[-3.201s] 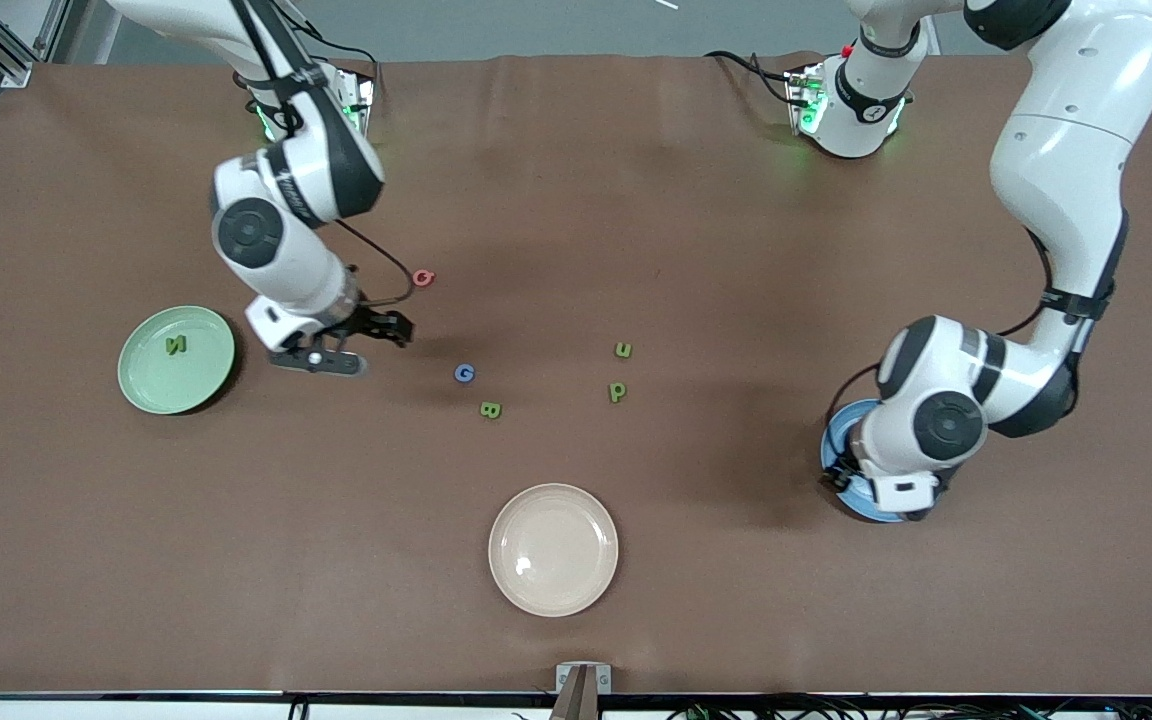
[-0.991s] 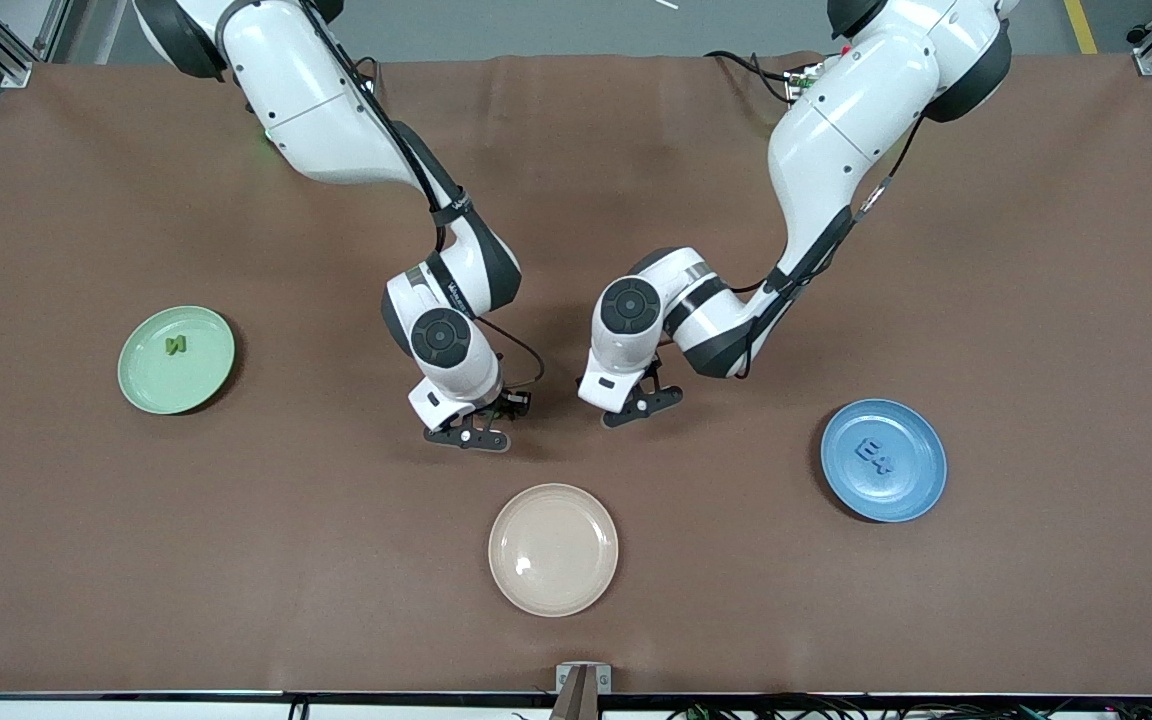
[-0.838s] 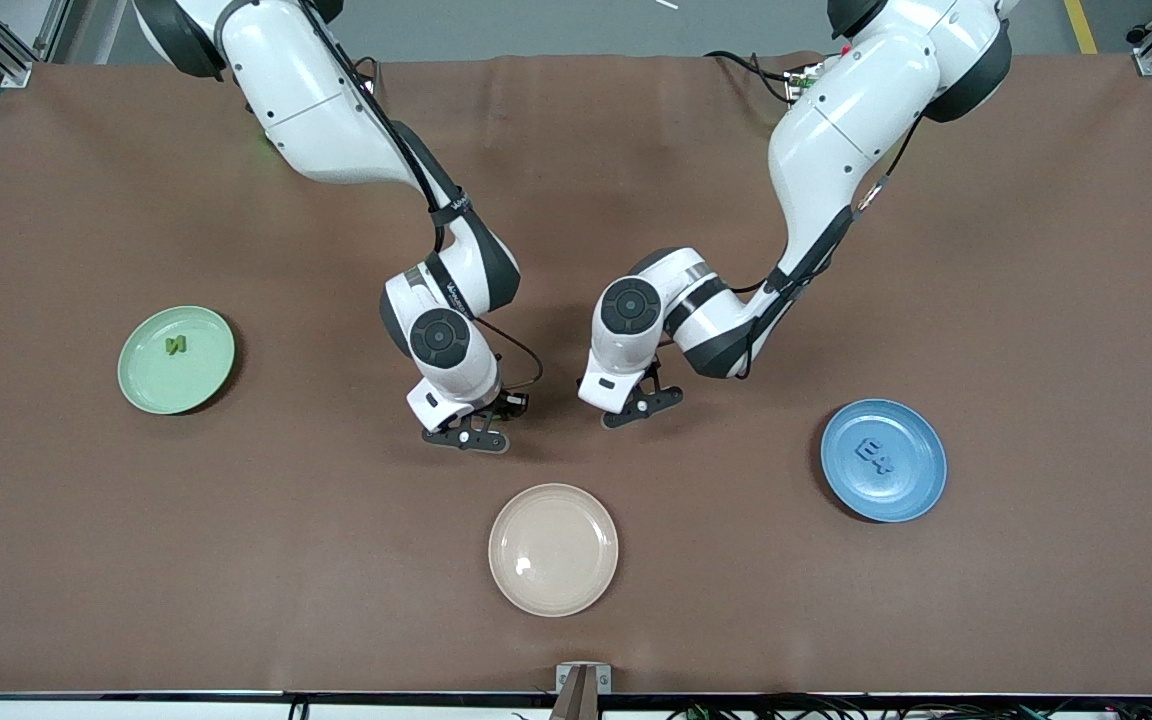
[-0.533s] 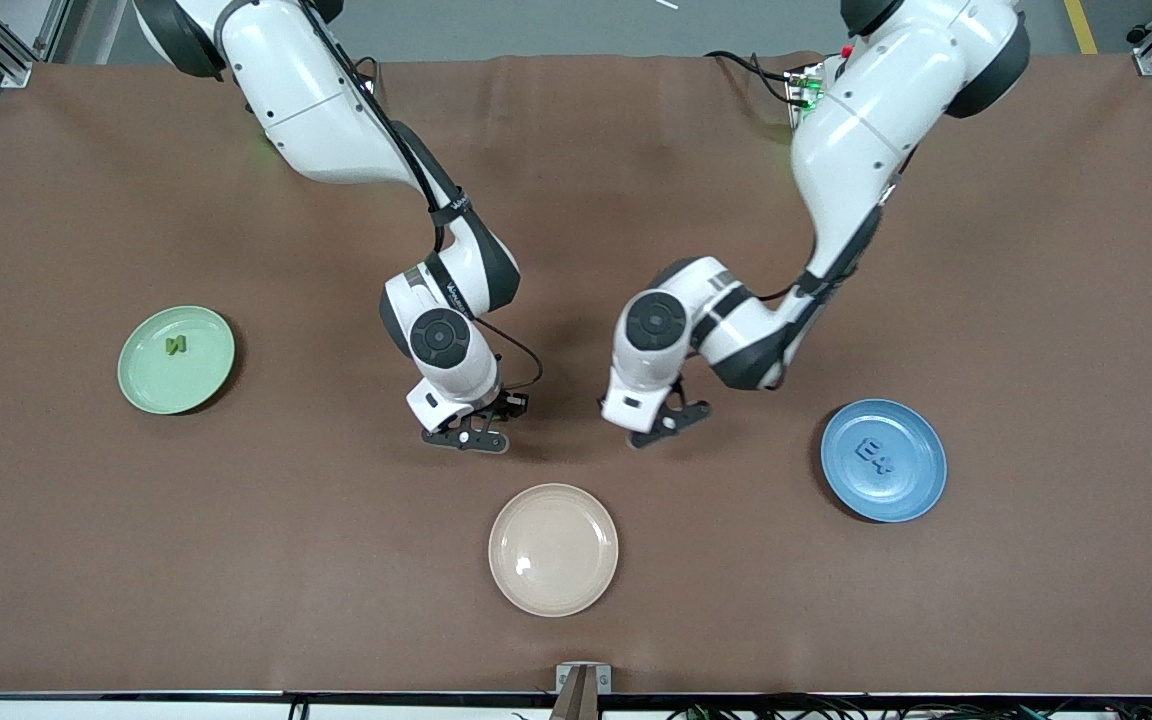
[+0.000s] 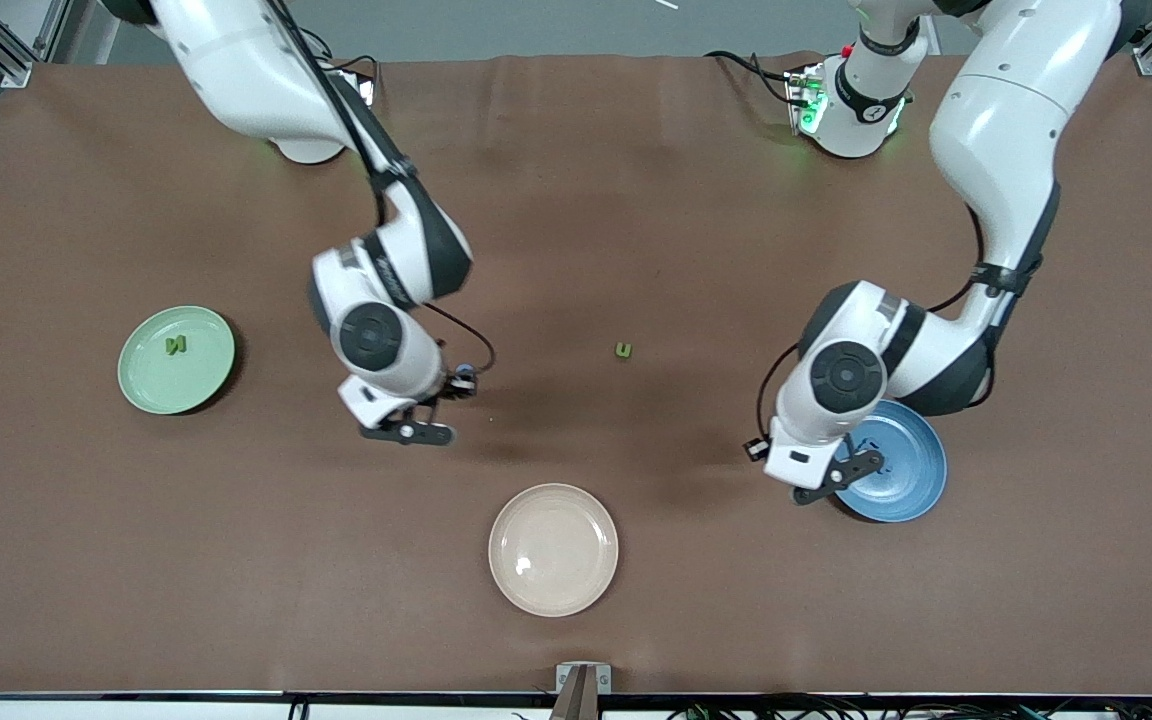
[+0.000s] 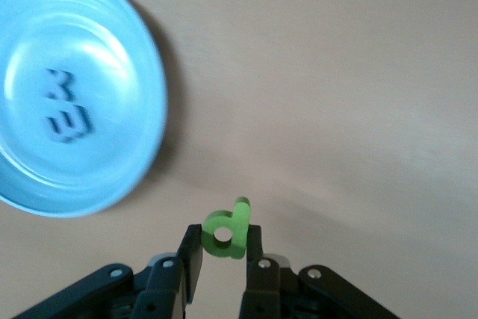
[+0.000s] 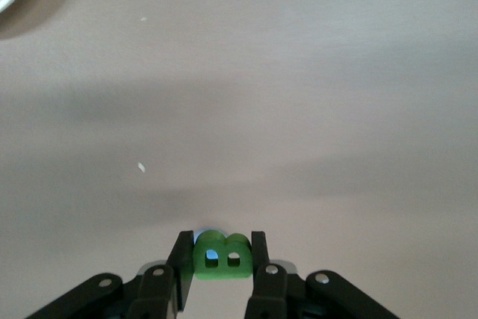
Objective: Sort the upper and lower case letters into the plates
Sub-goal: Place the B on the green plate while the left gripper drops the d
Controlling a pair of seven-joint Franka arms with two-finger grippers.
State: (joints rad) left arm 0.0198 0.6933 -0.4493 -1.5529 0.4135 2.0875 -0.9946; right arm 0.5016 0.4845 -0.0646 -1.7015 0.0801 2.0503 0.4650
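Observation:
My left gripper (image 5: pixel 854 468) (image 6: pixel 223 235) is shut on a green lower-case letter with a ring and a stem (image 6: pixel 237 222). It hangs over the table just beside the rim of the blue plate (image 5: pixel 906 485) (image 6: pixel 112 50), where two blue letters (image 6: pixel 66 106) lie. My right gripper (image 5: pixel 456 385) (image 7: pixel 221 244) is shut on a green capital B (image 7: pixel 222 261), up over the middle of the table. A bit of blue shows right against the B. The mint green plate (image 5: pixel 141 385) at the right arm's end holds a green N (image 5: pixel 175 345).
A small green u (image 5: pixel 623 350) lies alone mid-table. A cream-beige plate (image 5: pixel 553 549) with nothing in it sits nearer the front camera, between the two arms. A brown mat covers the table.
Both grippers closed on their letters at mid-table and lifted them. The left arm swung out to the blue plate. The right arm drew back toward the green plate.

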